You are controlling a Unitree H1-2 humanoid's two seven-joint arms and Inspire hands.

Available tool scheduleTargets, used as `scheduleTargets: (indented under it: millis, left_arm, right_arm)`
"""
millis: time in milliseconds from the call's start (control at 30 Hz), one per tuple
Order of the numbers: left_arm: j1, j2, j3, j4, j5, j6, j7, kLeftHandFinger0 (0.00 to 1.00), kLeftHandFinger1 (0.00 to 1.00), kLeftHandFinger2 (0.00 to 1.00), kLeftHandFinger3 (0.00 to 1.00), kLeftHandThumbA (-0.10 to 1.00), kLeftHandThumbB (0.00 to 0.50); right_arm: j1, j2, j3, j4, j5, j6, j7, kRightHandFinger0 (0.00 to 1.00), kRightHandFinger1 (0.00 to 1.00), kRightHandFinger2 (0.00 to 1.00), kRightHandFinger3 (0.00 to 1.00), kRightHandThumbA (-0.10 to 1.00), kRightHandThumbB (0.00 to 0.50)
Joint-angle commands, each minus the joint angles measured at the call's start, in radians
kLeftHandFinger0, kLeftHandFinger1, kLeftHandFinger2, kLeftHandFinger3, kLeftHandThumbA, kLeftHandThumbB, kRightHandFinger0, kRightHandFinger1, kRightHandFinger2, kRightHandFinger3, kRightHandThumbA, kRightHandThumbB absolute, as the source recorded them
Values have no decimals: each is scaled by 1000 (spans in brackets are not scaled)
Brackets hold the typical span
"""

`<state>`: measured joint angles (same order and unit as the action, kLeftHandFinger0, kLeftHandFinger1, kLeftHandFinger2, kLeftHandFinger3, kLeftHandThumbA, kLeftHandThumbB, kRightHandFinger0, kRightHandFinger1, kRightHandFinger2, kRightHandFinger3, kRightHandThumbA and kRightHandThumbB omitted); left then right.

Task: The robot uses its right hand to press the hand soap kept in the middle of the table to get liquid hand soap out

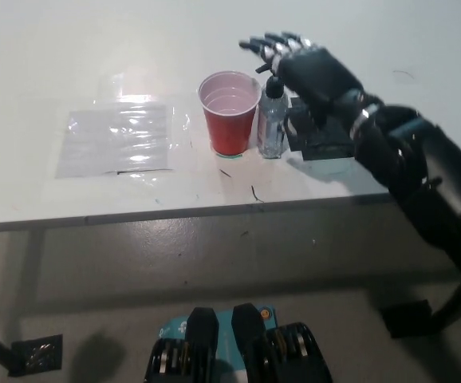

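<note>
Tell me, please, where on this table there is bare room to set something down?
Bare room: the far table beyond the plastic sheet, and the far right corner. Crowded: the middle, where red cup, soap bottle and black base sit close under the open right hand.

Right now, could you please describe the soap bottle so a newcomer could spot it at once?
On the white table, find the red cup near the front edge. The soap bottle stands just right of it, under the black right hand. It is small and clear with a dark pump top, unlike the wider red cup.

The right hand [310, 68] does not hide the soap bottle's pump [275, 82].
</note>
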<state>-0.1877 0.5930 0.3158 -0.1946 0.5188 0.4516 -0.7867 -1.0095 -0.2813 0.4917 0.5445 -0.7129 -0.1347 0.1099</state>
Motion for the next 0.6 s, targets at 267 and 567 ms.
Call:
scheduleTargets:
  millis: [267,567]
  left_arm:
    - [-1,6,21,-35,38,18,-44,1000,1000,1000,856,1000,90]
    - [0,6,31,-33,34,18,-51,1000,1000,1000,853,1000,85]
  right_arm:
    - [-193,39,-26,29,-14,-11,-17,1000,1000,1000,1000,1000,486]
    - [-224,-14,-85,-25,4,-2,3,1000,1000,1000,1000,1000,482]
